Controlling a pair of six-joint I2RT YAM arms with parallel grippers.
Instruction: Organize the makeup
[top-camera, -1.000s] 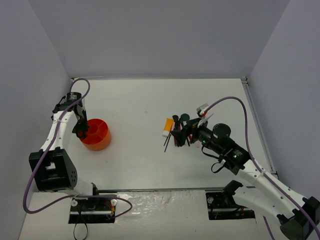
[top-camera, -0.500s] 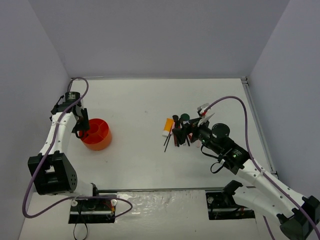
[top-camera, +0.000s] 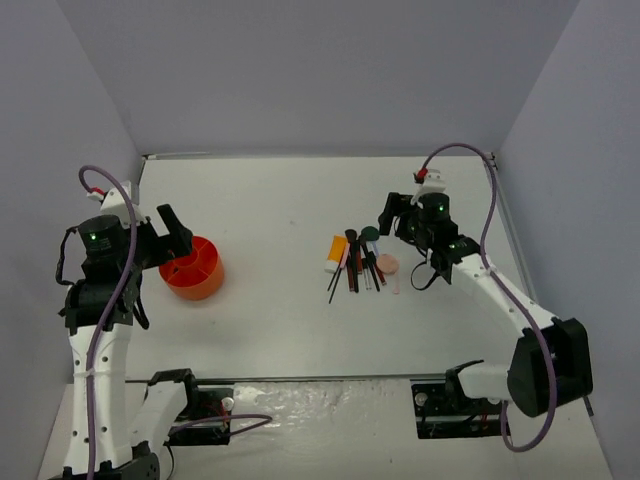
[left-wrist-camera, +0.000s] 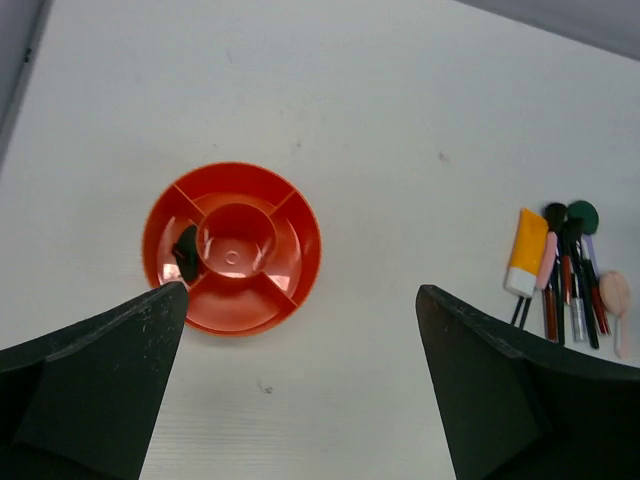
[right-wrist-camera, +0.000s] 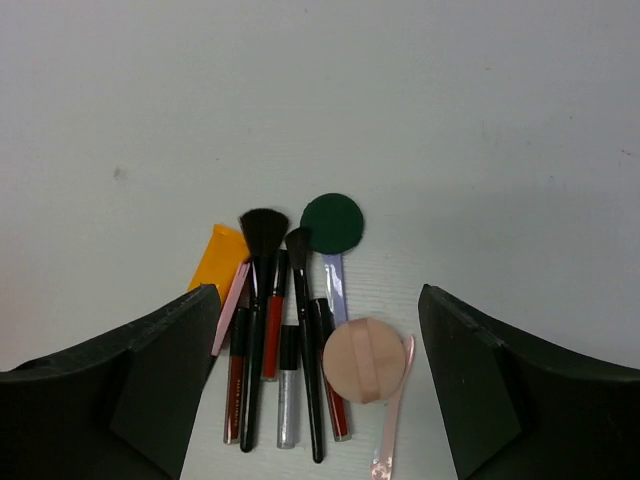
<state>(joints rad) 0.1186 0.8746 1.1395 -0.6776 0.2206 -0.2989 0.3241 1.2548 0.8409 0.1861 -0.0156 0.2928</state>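
My white-and-black left arm rises steeply from its base, elbow high, wrist bent forward and to my right. At its tip, my black two-finger left gripper is spread wide. In the wrist view its dark fingers sit in the bottom corners with nothing gripped between them. On the other side, my white-and-black right arm reaches long and low, forward and to my left. My black two-finger right gripper points more level than down, jaws wide apart and empty.
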